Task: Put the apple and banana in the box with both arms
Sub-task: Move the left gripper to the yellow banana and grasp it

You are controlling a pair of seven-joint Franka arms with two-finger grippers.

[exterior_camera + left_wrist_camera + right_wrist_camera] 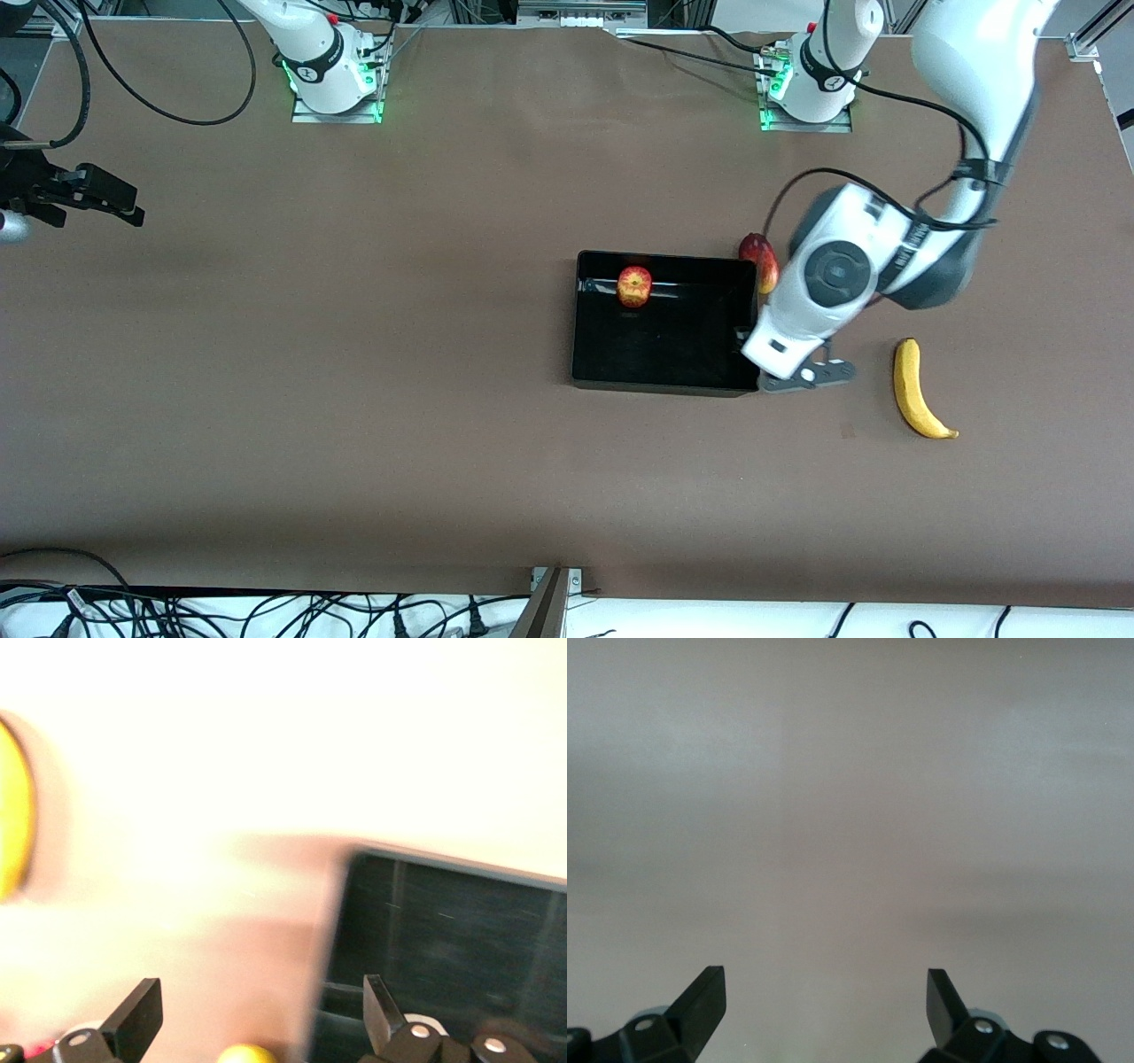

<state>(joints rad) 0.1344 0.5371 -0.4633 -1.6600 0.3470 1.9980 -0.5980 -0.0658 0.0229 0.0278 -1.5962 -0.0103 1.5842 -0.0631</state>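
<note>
The black box (pixel 673 350) sits mid-table. The apple (pixel 634 285), red with yellow streaks, lies inside it by the wall farthest from the front camera. The banana (pixel 917 390) lies on the table toward the left arm's end, apart from the box. My left gripper (pixel 802 372) hangs low, open and empty, between the box's corner and the banana. The left wrist view shows the gripper (pixel 259 992) with jaws wide, the box wall (pixel 443 930) and the banana's edge (pixel 11 815). My right gripper (pixel 120 206) waits at the right arm's end, open and empty (pixel 824 979) over bare table.
An elongated red-yellow fruit (pixel 760 260) lies against the outside of the box, partly under the left arm's wrist. A small yellow rounded shape (pixel 246 1052) shows between the left fingers. Cables run along the table's edge nearest the front camera.
</note>
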